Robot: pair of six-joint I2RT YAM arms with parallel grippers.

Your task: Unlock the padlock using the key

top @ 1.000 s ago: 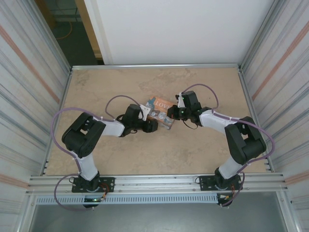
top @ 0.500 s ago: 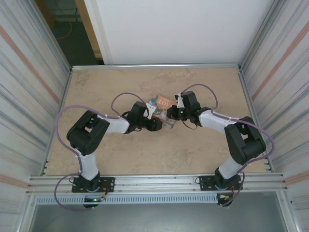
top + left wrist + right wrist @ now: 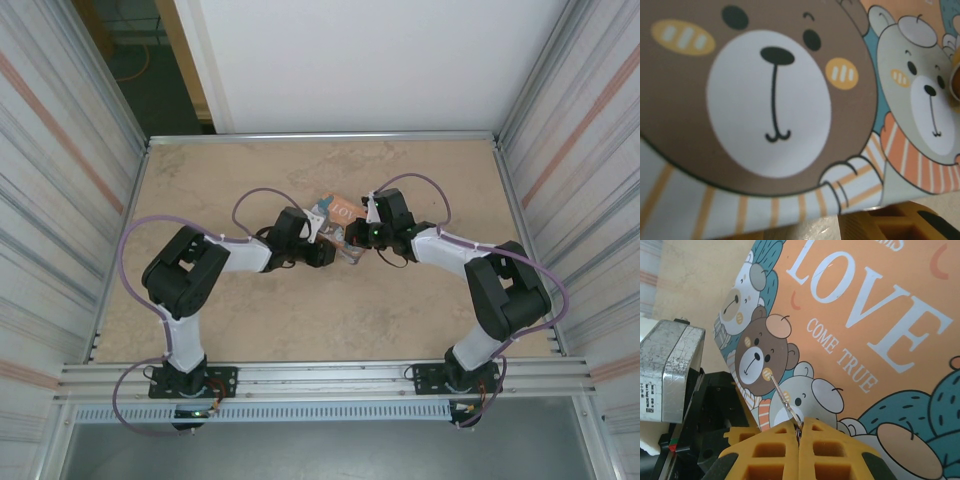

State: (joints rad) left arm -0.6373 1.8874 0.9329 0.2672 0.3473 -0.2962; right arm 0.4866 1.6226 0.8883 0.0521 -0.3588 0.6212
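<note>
Key-presentation step. Right gripper [image 3: 799, 426], fingers pressed together, pinches the thin silvery key [image 3: 784, 399], whose tip points at the printed face of the orange tin box [image 3: 875, 330]. The box stands near the middle of the table [image 3: 200, 200], toward its far edge. Left gripper [image 3: 322, 252] meets the box's opposite side; spread or clamped cannot be told. The padlock is too small to pick out. Judged next: find the keyhole, align, insert, turn

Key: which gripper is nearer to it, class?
Right. The right gripper pinches the key; the left gripper is at the opposite side of the tin box.
</note>
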